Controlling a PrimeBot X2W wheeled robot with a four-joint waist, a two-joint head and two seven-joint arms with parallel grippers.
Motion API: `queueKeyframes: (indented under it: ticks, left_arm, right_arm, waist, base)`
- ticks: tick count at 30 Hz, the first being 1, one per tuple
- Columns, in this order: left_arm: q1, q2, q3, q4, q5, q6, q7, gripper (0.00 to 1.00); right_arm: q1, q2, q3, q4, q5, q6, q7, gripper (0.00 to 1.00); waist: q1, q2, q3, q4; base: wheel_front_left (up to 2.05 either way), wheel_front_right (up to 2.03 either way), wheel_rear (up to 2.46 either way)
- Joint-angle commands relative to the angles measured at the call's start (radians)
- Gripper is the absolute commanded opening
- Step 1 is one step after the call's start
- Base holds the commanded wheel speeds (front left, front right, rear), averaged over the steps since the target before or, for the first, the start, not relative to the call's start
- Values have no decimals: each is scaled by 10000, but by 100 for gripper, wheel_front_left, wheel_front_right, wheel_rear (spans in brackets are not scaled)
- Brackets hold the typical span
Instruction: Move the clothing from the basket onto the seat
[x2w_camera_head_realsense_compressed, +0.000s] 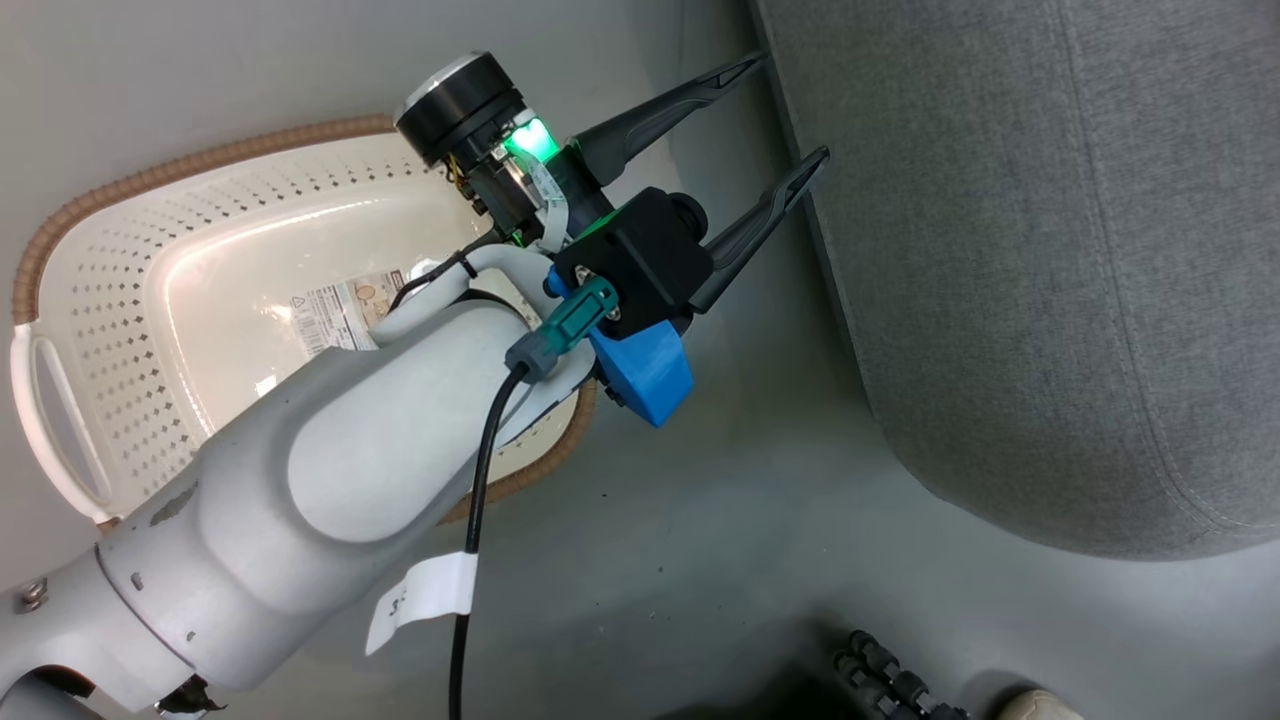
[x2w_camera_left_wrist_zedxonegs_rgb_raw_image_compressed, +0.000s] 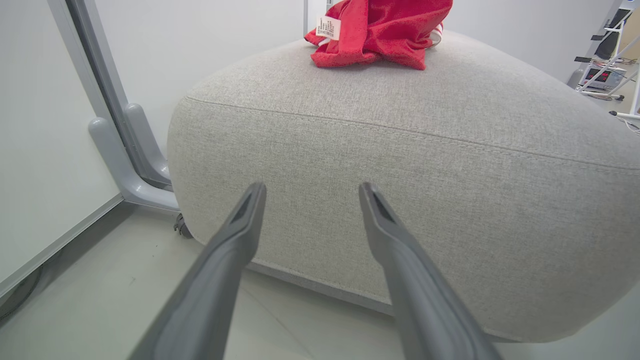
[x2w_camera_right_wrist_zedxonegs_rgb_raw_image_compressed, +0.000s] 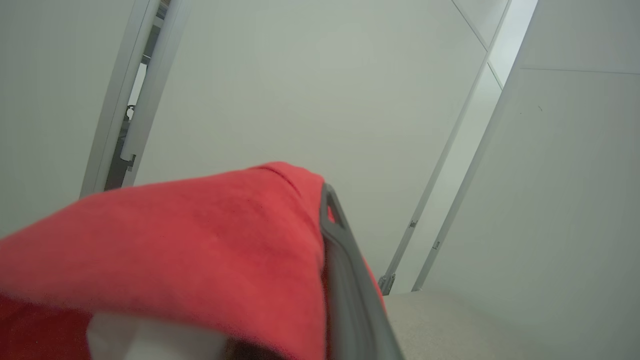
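Note:
The cream basket (x2w_camera_head_realsense_compressed: 110, 300) stands on the floor at the left with no clothing in it, just a paper label on its bottom. My left gripper (x2w_camera_head_realsense_compressed: 791, 106) hangs open past the basket's right rim, its fingers aimed at the grey seat (x2w_camera_head_realsense_compressed: 1050, 250). In the left wrist view the left gripper (x2w_camera_left_wrist_zedxonegs_rgb_raw_image_compressed: 312, 186) is open and holds nothing, close to the seat's (x2w_camera_left_wrist_zedxonegs_rgb_raw_image_compressed: 400, 150) side. One red clothing piece (x2w_camera_left_wrist_zedxonegs_rgb_raw_image_compressed: 380, 30) with a white tag hangs over the seat. My right gripper (x2w_camera_right_wrist_zedxonegs_rgb_raw_image_compressed: 322, 200) is shut on that same red clothing piece (x2w_camera_right_wrist_zedxonegs_rgb_raw_image_compressed: 200, 240), which drapes over its fingers above the seat (x2w_camera_right_wrist_zedxonegs_rgb_raw_image_compressed: 475, 320).
A grey metal frame leg (x2w_camera_left_wrist_zedxonegs_rgb_raw_image_compressed: 130, 170) and a white wall panel stand left of the seat. A tripod and some equipment (x2w_camera_left_wrist_zedxonegs_rgb_raw_image_compressed: 605, 75) sit far right. A dark ribbed cable (x2w_camera_head_realsense_compressed: 890, 670) lies on the grey floor near the bottom of the head view.

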Motion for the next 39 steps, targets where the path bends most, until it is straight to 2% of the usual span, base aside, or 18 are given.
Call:
queueKeyframes:
  ticks: [1,11,17,18,19,24,33,39]
  left_arm:
    - [-176,52,-24,-80,32,33,28,100]
    - [-289,59,-74,-201,-14,58,22,100]
    - [-370,40,-101,-181,-62,94,-14,100]
    - [-362,32,-106,-171,-68,104,-16,100]
    - [-341,29,-113,-149,-71,116,-44,100]
    - [-126,-62,-151,16,-154,156,-228,100]
    - [310,-338,-144,422,-401,261,-651,100]
    - [894,-439,87,783,-705,442,-939,100]
  right_arm:
    - [258,176,-154,173,-95,1,-10,0]
    - [1410,1146,-565,1249,-321,1,-7,0]
    - [1708,1295,-524,1808,-330,1,-8,0]
    - [1750,1307,-513,1810,-323,1,-7,7]
    - [1801,1320,-508,1782,-315,1,-8,98]
    - [2357,1482,-461,1457,-318,1,-8,100]
    - [4384,1903,39,725,-647,1,-8,100]
    - [5580,2170,241,337,-792,1,-8,100]
  waist:
    - [-1,0,159,7]
    - [-1,0,276,83]
    - [-1,0,274,139]
    - [-1,0,251,141]
    - [-1,0,214,138]
    - [-1,0,-155,117]
    - [-1,0,-1290,166]
    - [-1,0,-2371,218]
  base:
    - [0,0,0]
    - [0,0,0]
    - [0,0,0]
    - [0,0,0]
    - [0,0,0]
    - [0,0,0]
    - [0,0,0]
    - [0,0,0]
